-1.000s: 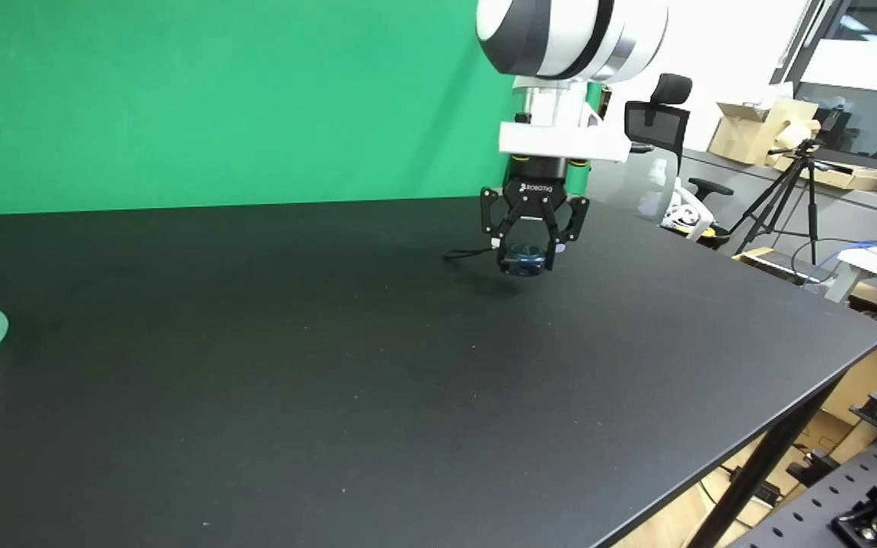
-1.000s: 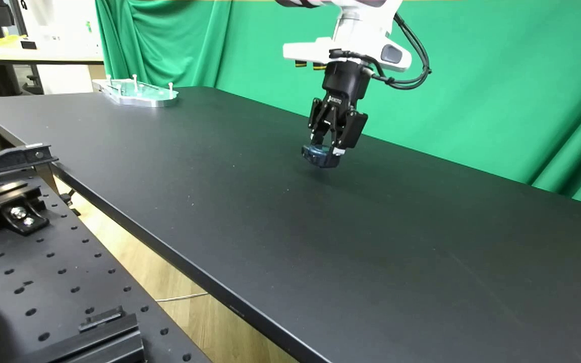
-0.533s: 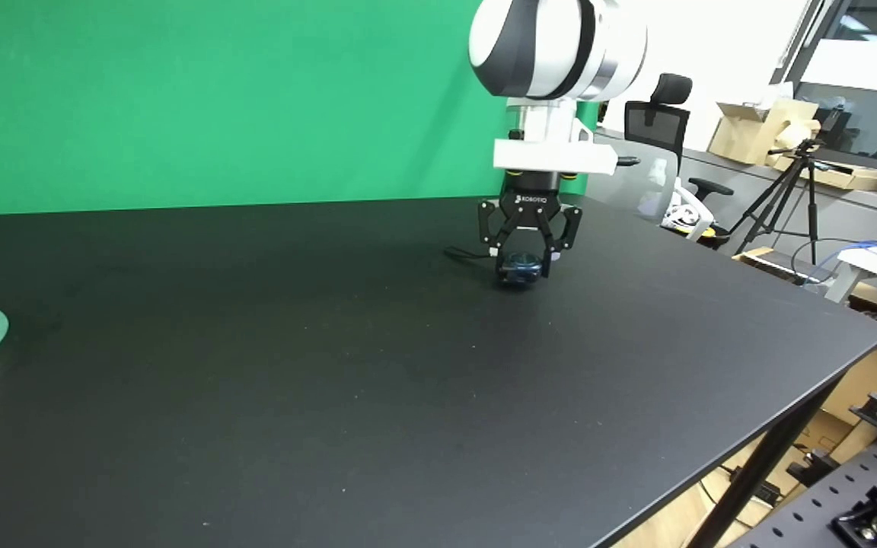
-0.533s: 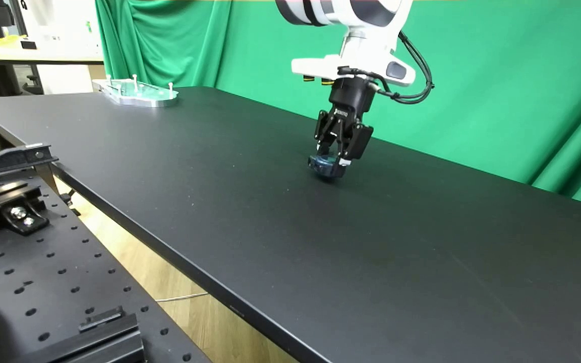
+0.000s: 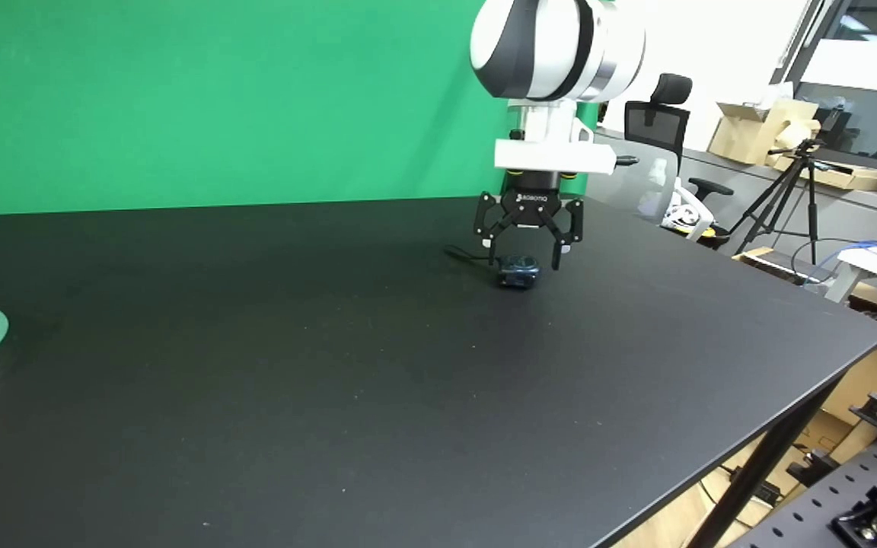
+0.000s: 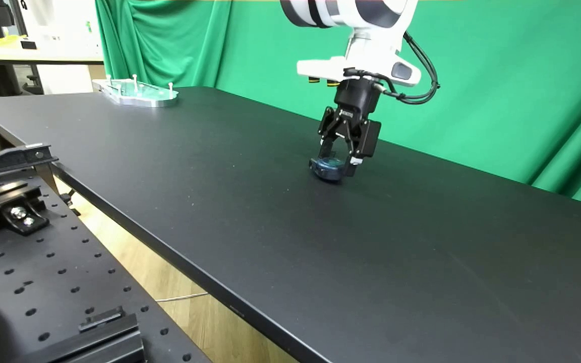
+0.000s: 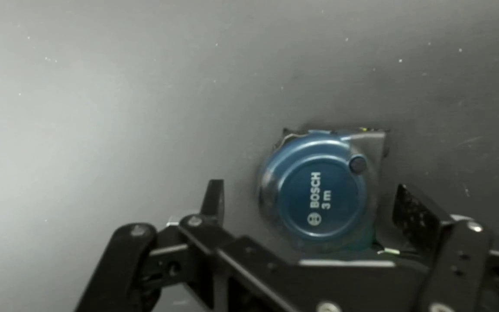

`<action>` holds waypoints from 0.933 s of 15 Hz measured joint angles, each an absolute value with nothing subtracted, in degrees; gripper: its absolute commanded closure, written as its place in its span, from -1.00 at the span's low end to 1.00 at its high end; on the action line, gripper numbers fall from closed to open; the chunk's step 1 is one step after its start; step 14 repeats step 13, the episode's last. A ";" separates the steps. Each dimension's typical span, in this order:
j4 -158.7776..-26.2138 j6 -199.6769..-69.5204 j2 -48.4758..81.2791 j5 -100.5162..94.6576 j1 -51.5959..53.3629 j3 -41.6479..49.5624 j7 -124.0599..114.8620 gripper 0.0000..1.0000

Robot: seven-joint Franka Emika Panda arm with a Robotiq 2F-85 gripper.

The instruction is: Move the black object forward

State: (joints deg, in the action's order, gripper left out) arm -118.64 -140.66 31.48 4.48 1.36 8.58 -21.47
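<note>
The black object is a small dark blue-black tape measure marked BOSCH 3 m [image 7: 319,195], resting on the dark table [image 5: 317,380] in both exterior views. Its thin black cord [image 5: 466,254] trails out on the far side. My gripper [image 5: 524,265] stands open, low over the table, with its fingertips at either side of the tape measure. In the wrist view a gap shows between the left finger [image 7: 215,199] and the blue case, and another beside the right finger [image 7: 418,212]; neither grips it.
A clear greenish plate with white posts [image 6: 136,93] stands at the table's far end. A perforated metal platform [image 6: 68,272] lies past the table's near edge. A green backdrop [image 5: 218,106] rises behind the table.
My gripper came down with the tape measure between its fingers until it rested on the table. Over the last half second the fingers spread apart and let go.
</note>
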 measured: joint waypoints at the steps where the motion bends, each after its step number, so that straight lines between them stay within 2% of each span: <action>1: -118.66 -140.66 31.26 4.37 1.40 8.72 -21.47 -1.00; 7: -123.54 -137.97 23.92 1.21 1.60 9.11 -20.26 -1.00; 14: -132.42 -124.43 9.32 -1.91 0.40 8.86 -13.02 -1.00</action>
